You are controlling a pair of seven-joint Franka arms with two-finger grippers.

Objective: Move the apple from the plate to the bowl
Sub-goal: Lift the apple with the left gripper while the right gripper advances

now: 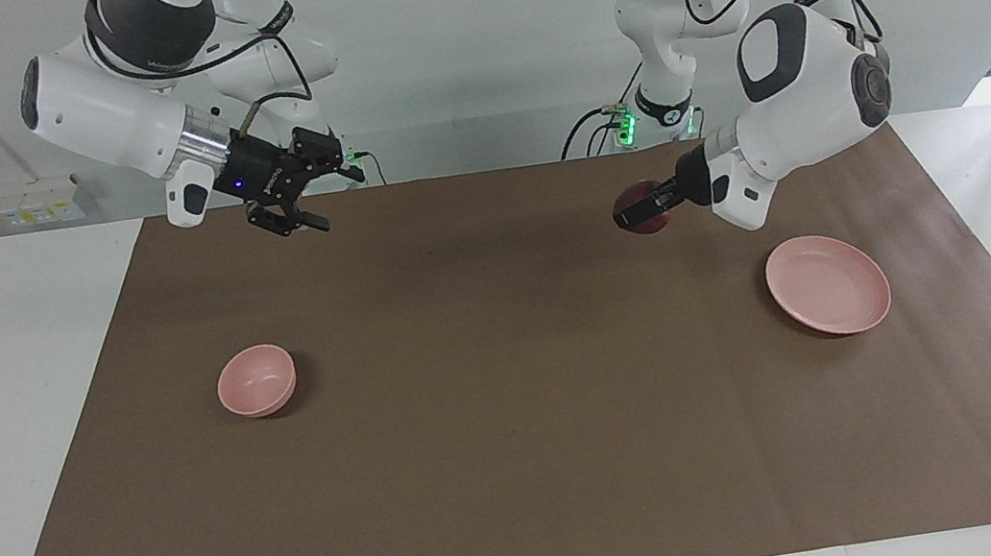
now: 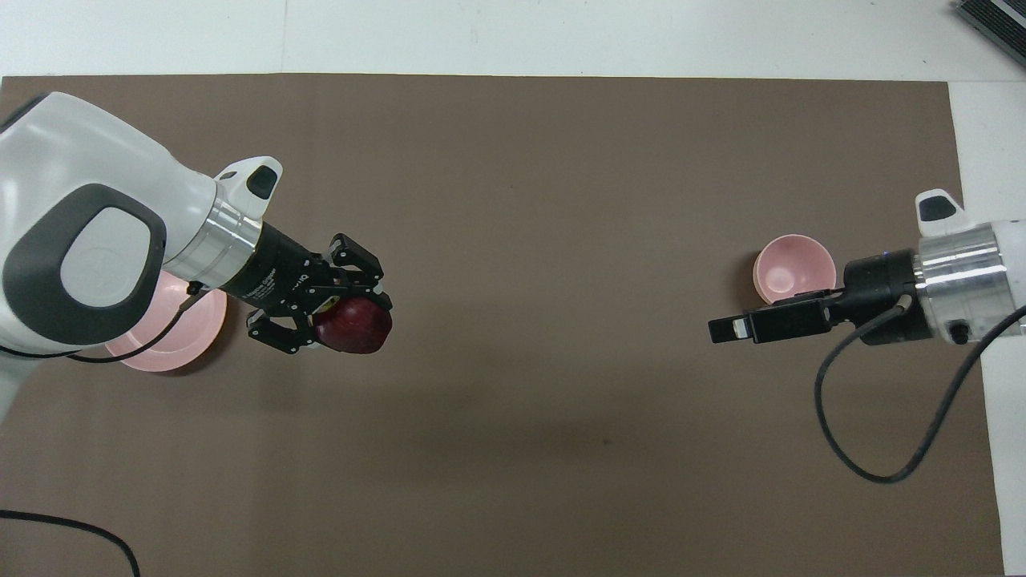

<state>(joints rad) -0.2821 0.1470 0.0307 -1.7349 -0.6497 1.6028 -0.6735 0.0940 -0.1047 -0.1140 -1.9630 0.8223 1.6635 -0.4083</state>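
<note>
Left gripper (image 1: 641, 211) pinches the apple (image 2: 353, 325) over bare mat (image 1: 522, 468) — bowl (image 1: 256, 380) and plate (image 1: 830, 297) well apart; right gripper (image 1: 304, 210) spread, aloft, waits.

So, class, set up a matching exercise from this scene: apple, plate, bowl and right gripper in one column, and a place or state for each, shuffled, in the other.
1. apple
2. plate
3. bowl
4. right gripper

A. empty, at the right arm's end
B. open, holding nothing
C. held in the air by the left gripper
D. empty, at the left arm's end

Pairs: 1-C, 2-D, 3-A, 4-B
</note>
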